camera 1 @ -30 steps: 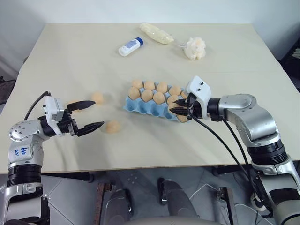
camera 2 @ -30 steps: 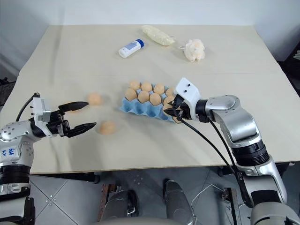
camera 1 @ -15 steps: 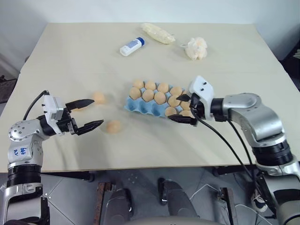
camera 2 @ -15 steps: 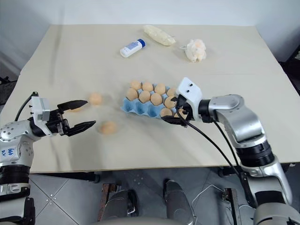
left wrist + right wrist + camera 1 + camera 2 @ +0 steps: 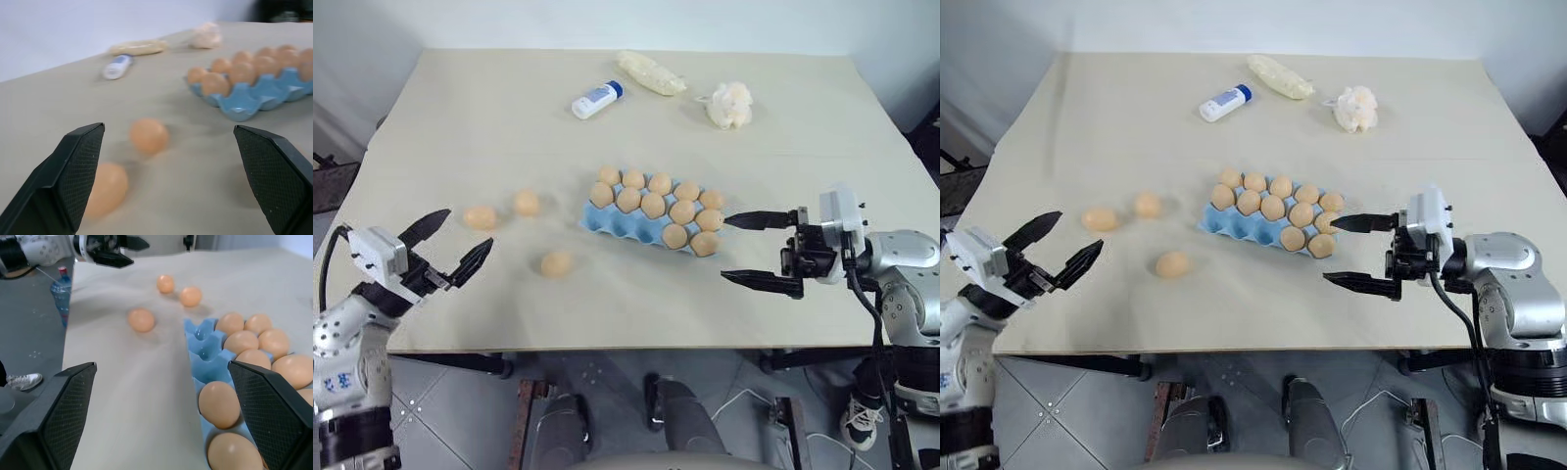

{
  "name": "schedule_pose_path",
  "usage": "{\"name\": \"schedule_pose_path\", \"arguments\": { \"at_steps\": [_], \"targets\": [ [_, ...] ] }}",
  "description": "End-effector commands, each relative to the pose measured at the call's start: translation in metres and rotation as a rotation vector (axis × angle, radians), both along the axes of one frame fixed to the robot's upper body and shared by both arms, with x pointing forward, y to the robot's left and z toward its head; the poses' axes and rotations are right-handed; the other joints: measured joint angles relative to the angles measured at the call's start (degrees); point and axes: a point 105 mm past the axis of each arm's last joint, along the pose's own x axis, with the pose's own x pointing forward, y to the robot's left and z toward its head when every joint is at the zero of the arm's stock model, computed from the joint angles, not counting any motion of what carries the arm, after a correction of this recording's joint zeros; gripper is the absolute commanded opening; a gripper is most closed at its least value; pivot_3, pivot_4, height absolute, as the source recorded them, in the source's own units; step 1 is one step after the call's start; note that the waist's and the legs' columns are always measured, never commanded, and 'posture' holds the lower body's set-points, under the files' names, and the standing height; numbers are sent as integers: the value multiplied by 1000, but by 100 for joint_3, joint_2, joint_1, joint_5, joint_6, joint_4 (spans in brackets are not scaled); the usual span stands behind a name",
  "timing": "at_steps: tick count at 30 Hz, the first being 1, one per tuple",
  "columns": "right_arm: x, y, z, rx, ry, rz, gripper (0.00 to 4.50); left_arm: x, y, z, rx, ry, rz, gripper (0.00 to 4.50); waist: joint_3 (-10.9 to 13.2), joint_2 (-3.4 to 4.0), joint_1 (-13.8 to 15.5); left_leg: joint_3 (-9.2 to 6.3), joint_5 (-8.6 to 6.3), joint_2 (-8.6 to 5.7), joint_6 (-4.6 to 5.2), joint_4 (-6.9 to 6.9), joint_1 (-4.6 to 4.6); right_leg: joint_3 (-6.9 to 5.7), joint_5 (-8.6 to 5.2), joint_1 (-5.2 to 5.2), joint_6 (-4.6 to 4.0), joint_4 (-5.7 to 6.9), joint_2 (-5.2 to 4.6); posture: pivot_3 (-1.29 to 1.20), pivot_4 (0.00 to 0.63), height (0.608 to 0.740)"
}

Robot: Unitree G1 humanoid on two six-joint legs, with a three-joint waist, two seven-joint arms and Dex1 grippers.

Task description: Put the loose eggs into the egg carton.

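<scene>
- Jaws of both the left gripper (image 5: 450, 245) and right gripper (image 5: 759, 250) gape wide, empty.
- Three smooth tan-orange loose eggs (image 5: 556, 263) lie on the beige bench (image 5: 460, 127), apart from the light blue moulded egg carton (image 5: 607, 223).
- No writing legible.

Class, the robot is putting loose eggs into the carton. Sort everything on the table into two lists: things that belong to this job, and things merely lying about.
Belongs to the job:
- three loose eggs on the table
- egg carton, light blue, partly filled

Just lying about:
- white bottle with blue cap
- pale yellow bag
- white tissue wad
</scene>
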Motion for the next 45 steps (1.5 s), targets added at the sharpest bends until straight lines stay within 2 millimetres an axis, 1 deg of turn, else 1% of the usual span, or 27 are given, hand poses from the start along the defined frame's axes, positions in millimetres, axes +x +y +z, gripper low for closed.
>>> {"name": "schedule_pose_path", "arguments": {
  "at_steps": [1,4,7,11,12,15,17,19,22,23,25,26,28,32,35,41,43,45],
  "targets": [
    [0,-11,-1,7,-19,34,4490,-15,-9,16,-67,-38,161,4500,0,-2,-3,1,5,-2,-4,1,11,5,-2,3,-5,10,0,0,150,740],
    [4,-12,-3,7,-14,54,4490,-26,-27,16,-116,-15,213,4500,2,-4,-27,-17,3,-9,-11,-22,64,36,-6,40,-15,-3,-3,0,150,740],
    [5,-11,-3,11,-12,90,4490,-35,-34,18,-144,7,233,4500,2,-4,-34,-17,2,-7,-12,-17,72,38,-10,49,-22,-6,1,0,150,740],
    [12,-9,-4,1,-11,104,4490,-46,-43,10,-142,85,243,4500,2,-4,-41,-23,-5,-9,-27,-12,79,43,-41,55,-78,-6,4,0,150,740],
    [14,-9,-4,0,-11,105,4490,-47,-44,8,-142,104,244,4500,3,-4,-44,-23,-5,-10,-27,-12,80,45,-42,56,-80,-7,3,0,150,740],
    [18,-5,-4,-2,-10,113,4490,-43,-53,-7,-123,225,253,4500,3,-4,-42,-24,-5,-13,-27,-8,80,47,-43,59,-80,-13,2,0,150,740],
    [19,-2,-5,-3,-8,117,4490,-41,-60,-10,-115,252,244,4500,3,-5,-38,-33,-4,-16,-26,-7,81,46,-42,67,-79,-24,3,0,150,740],
    [20,-1,-5,0,-6,126,4490,-37,-73,-10,-118,265,224,4500,3,-5,-27,-39,-5,-17,-26,-8,80,41,-41,76,-78,-35,1,0,150,740],
    [18,1,-5,8,-4,140,4490,-32,-86,-10,-122,280,211,4500,3,-4,-20,-42,-7,-22,-22,-11,79,39,-40,81,-76,-43,-2,0,150,740],
    [18,2,-5,11,-3,145,4490,-29,-93,-8,-127,265,198,4500,3,-4,-16,-42,-7,-22,-21,-12,79,39,-40,82,-76,-45,-3,0,150,740],
    [16,3,-5,13,0,150,4490,-26,-100,-6,-131,244,186,4500,3,-4,-12,-45,-8,-23,-21,-14,79,38,-38,83,-72,-46,-2,0,150,740],
    [16,3,-6,14,3,149,4490,-20,-104,-10,-126,249,175,4500,2,-4,-9,-46,-8,-23,-21,-14,78,37,-37,84,-71,-46,-2,0,150,740],
    [13,3,-6,21,9,153,4490,-12,-111,-24,-109,320,157,4500,2,-4,-4,-48,-8,-23,-21,-16,79,35,-37,84,-70,-46,-1,0,150,740],
    [8,2,-4,54,-10,170,4490,0,-112,-35,-93,360,151,4500,3,-4,-24,-54,-8,-23,-22,-16,80,32,-36,87,-70,-46,0,0,150,740],
    [10,1,-4,60,-25,164,4490,10,-111,-40,-81,371,144,4500,3,-3,-10,-55,-7,-23,-21,-13,80,28,-31,86,-61,-45,0,0,150,740],
    [10,2,-5,68,-35,130,4490,28,-120,-50,-59,403,88,4500,3,-3,10,-58,-7,-27,-21,-13,77,24,-30,88,-58,-46,-5,0,150,740],
    [10,1,-7,64,-35,121,4490,33,-119,-54,-29,417,95,4500,3,-2,14,-60,-7,-27,-21,-15,76,21,-25,88,-50,-46,-6,0,150,740],
    [10,0,-6,65,-40,107,4500,35,-120,-56,-7,421,85,4114,3,-2,12,-64,-8,-26,-21,-18,75,16,-18,87,-38,-45,-5,0,150,740]
  ]
}}
